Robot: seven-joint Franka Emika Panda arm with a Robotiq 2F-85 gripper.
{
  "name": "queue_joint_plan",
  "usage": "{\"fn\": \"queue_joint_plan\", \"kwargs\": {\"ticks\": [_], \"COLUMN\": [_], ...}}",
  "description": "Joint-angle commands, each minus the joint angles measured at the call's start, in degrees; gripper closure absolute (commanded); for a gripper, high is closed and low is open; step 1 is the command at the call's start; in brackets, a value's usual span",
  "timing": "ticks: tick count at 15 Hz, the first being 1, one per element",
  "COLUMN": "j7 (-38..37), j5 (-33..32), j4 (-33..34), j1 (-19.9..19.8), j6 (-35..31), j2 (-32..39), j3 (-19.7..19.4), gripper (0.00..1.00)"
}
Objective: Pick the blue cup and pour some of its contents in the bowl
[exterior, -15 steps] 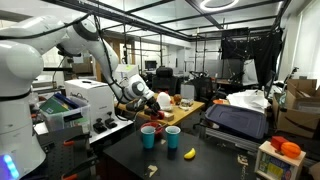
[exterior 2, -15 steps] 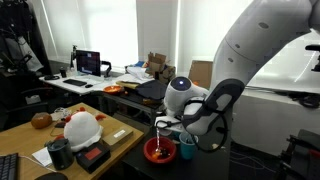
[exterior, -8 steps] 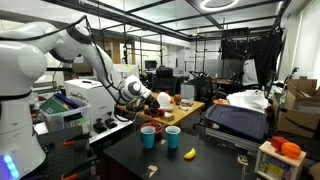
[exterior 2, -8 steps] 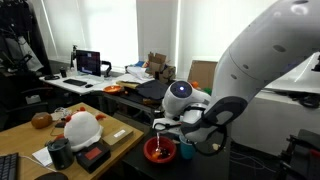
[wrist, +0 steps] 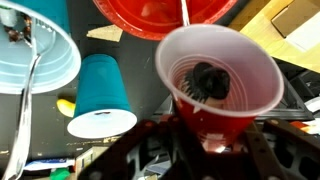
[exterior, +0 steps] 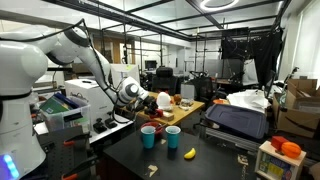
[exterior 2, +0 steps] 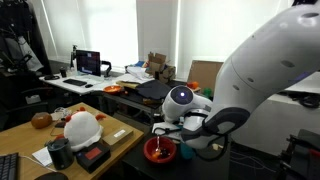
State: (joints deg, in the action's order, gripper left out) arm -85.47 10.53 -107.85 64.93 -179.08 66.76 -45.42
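Note:
My gripper [wrist: 215, 138] is shut on a red plastic cup [wrist: 218, 85] with a dark lump inside it; no blue cup is in my jaws. The cup hangs just in front of the red bowl [wrist: 165, 14], which has a thin stick in it. A teal-blue cup [wrist: 100, 95] and a lighter blue cup [wrist: 35, 45] stand to the left on the black table. In an exterior view the gripper [exterior: 146, 99] is above the two cups [exterior: 149, 137] [exterior: 172, 138]. In an exterior view the gripper [exterior 2: 168, 128] is over the red bowl [exterior 2: 160, 151], with the teal cup [exterior 2: 187, 149] beside it.
A yellow banana [exterior: 190, 153] lies on the black table [exterior: 200, 160] near the cups and also shows in the wrist view [wrist: 66, 105]. A wooden table [exterior: 190, 108] with clutter stands behind. A white helmet [exterior 2: 82, 127] and a red box [exterior 2: 95, 156] sit on the neighbouring desk.
The arm's elbow and wrist have shifted a little and lowered slightly over the bowl. The cups, bowl and banana on the table have not moved.

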Motion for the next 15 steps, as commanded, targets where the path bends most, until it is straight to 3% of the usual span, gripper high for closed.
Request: {"fn": "queue_joint_plan", "kwargs": {"ticks": [1, 2, 3, 9, 15], "j7": [2.5, 3.1, 3.3, 3.3, 4.0], "j5": [1.4, 1.4, 1.5, 1.9, 1.6], "j4": [-2.4, -2.4, -2.5, -2.5, -2.6], "j1": [1.0, 0.9, 0.9, 0.9, 0.2], "j6": [-2.1, -2.1, -2.1, -2.1, -1.9], "j2": [-1.3, -1.5, -1.5, -1.4, -2.2], "j3": [-0.1, 0.0, 0.1, 0.0, 0.6], "gripper": [0.92, 0.59, 0.42, 0.0, 0.0]}}
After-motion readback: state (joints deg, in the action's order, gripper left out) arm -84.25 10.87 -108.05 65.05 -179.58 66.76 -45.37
